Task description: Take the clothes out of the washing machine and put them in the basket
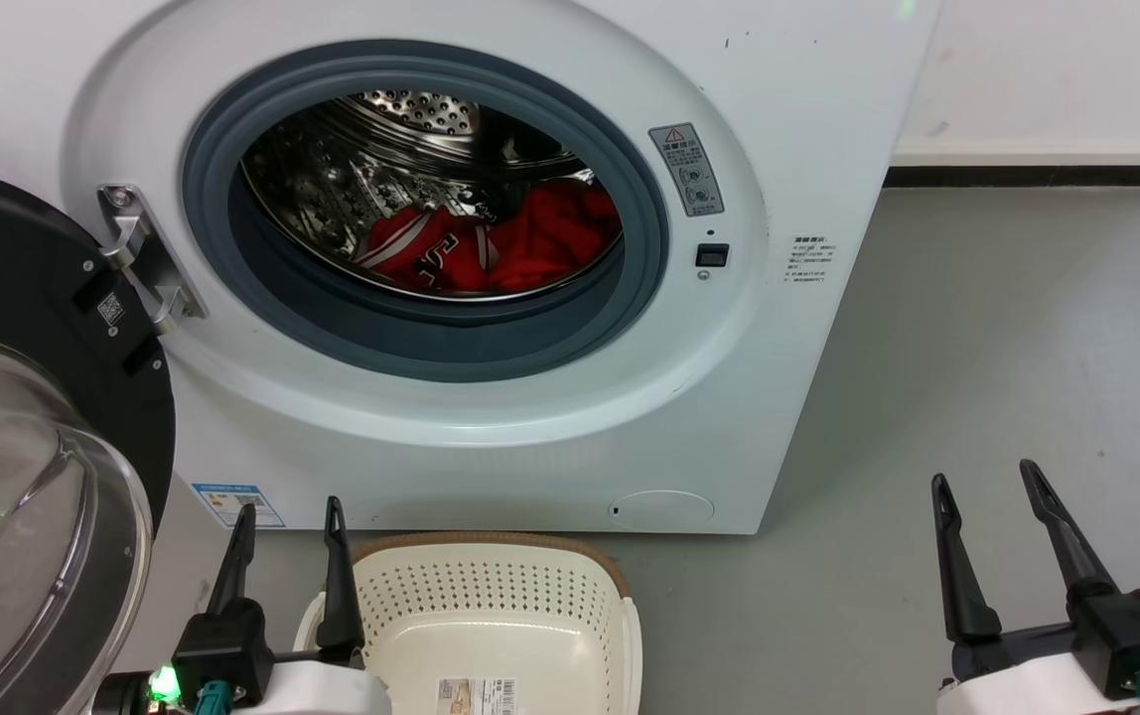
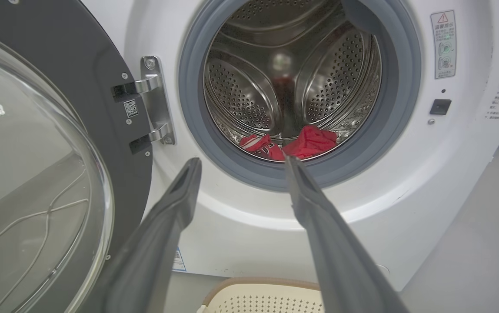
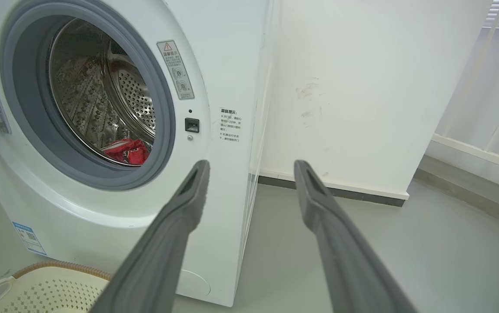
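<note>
A large white front-loading washing machine point(image 1: 550, 437) stands on a grey floor point(image 1: 1007, 338) in front of a white wall point(image 1: 1057, 70) and takes up most of the head view. Its door point(image 1: 34, 278), black-rimmed with a domed clear glass centre, is swung fully open to the robot's left and hangs from a metal hinge point(image 1: 148, 263). A broad, round grey rubber seal point(image 1: 411, 338) rings the opening. Behind it is the shiny perforated steel drum point(image 1: 352, 179).

On the floor directly in front of the machine, below the opening, sits a small cream-white plastic basket point(image 1: 500, 596) with perforated sides and a brown rim. A paper label point(image 1: 476, 695) lies on its bare floor.

The clothes point(image 1: 491, 248) lie at the bottom of the drum, touching each other. On the left is a red jersey point(image 1: 426, 253) with white stripe trim and lettering, and on the right a plain red cloth point(image 1: 550, 233), bunched up.

The left claw point(image 1: 291, 503) hovers at the lower left, just beside the basket's left edge, with its two long dark fingers spread apart and nothing between them. The right claw point(image 1: 984, 472) hovers at the lower right over bare floor, well apart from the basket, its fingers also spread wide and empty. In the left wrist view the fingers point toward the drum opening. In the right wrist view they point toward the machine's right edge and the wall beside it.

A small warning sticker point(image 1: 686, 169) and a black latch socket point(image 1: 712, 255) sit on the machine's front, just right of the seal.
</note>
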Motion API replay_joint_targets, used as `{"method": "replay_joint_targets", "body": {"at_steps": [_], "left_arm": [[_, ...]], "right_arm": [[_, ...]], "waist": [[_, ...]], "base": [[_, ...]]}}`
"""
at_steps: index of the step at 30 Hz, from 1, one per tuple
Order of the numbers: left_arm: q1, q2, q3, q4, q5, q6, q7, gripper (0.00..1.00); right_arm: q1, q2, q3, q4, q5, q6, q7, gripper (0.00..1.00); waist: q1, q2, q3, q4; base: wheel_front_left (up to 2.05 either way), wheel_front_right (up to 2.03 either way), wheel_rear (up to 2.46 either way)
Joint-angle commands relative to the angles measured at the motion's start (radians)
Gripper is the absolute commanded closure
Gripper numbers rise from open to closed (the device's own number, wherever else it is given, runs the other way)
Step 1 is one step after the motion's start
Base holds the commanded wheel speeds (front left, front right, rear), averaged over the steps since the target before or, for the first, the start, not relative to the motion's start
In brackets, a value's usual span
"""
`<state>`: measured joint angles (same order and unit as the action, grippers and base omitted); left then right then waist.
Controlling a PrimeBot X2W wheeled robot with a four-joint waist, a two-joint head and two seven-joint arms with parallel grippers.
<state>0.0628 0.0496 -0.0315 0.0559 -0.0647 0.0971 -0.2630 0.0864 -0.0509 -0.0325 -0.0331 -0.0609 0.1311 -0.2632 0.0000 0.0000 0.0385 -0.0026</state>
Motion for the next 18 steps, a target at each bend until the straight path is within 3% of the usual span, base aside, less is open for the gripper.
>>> {"method": "replay_joint_targets", "body": {"at_steps": [1, 9, 18], "left_arm": [[-0.02, 0.001, -0.003, 0.015, -0.01, -0.004, -0.003, 0.0], [-0.176, 0.002, 0.028, 0.139, -0.016, -0.066, -0.003, 0.0], [-0.543, 0.047, 0.018, 0.431, 0.019, -0.125, -0.003, 0.0]], "right_arm": [[-0.004, 0.001, -0.004, -0.001, 0.007, -0.001, -0.002, 0.0], [-0.038, 0.001, 0.004, -0.012, 0.006, -0.001, -0.002, 0.0], [-0.111, 0.002, 0.009, -0.027, 0.0, -0.001, -0.002, 0.0]], "waist": [[0.0, 0.0, 0.009, 0.001], [0.0, 0.0, 0.063, -0.013], [0.0, 0.0, 0.202, -0.047]], "base": [[0.0, 0.0, 0.0], [0.0, 0.0, 0.0], [0.0, 0.0, 0.0]]}}
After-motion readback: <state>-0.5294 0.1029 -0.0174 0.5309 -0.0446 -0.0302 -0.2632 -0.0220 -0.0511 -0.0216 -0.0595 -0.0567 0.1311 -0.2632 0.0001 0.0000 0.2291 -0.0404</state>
